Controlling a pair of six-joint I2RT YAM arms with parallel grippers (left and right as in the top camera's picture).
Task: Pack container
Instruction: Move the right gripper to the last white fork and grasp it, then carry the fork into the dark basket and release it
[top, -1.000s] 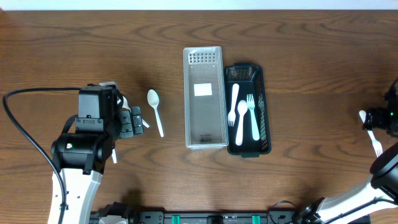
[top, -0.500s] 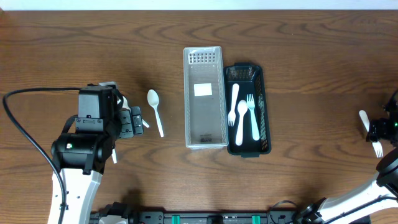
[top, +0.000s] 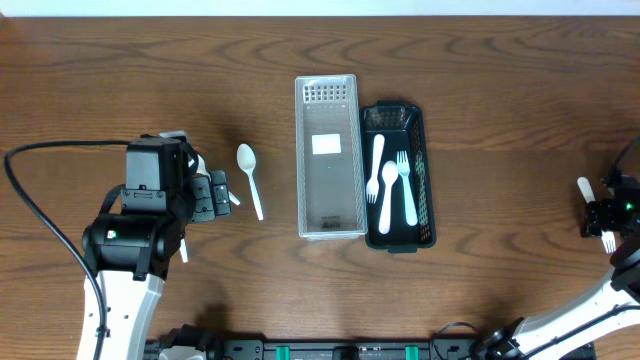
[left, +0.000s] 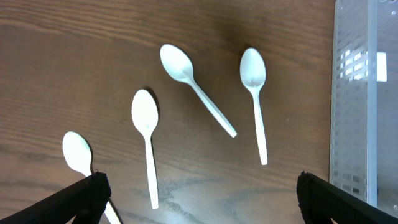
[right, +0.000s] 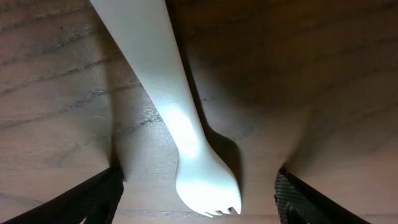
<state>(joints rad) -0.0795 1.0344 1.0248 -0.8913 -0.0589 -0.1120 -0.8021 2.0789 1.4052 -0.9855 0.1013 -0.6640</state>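
A clear container (top: 327, 215) stands mid-table, with a black container (top: 425, 180) right beside it holding three white utensils (top: 388, 190). My left gripper (top: 215, 195) is open and empty above several white spoons (left: 145, 124), which lie left of the clear container (left: 354, 99). One spoon (top: 250, 178) shows whole in the overhead view; my arm hides much of the others. My right gripper (top: 605, 215) is open at the far right, low over a white fork (top: 584, 187). Its fingers (right: 199, 199) straddle the fork's (right: 168, 93) head without touching it.
A black cable (top: 40, 215) loops left of the left arm. The right gripper works close to the table's right edge. Bare wood lies between the containers and the right gripper.
My right gripper has shifted toward the table's front and settled over the fork. The left arm, spoons and containers have not moved.
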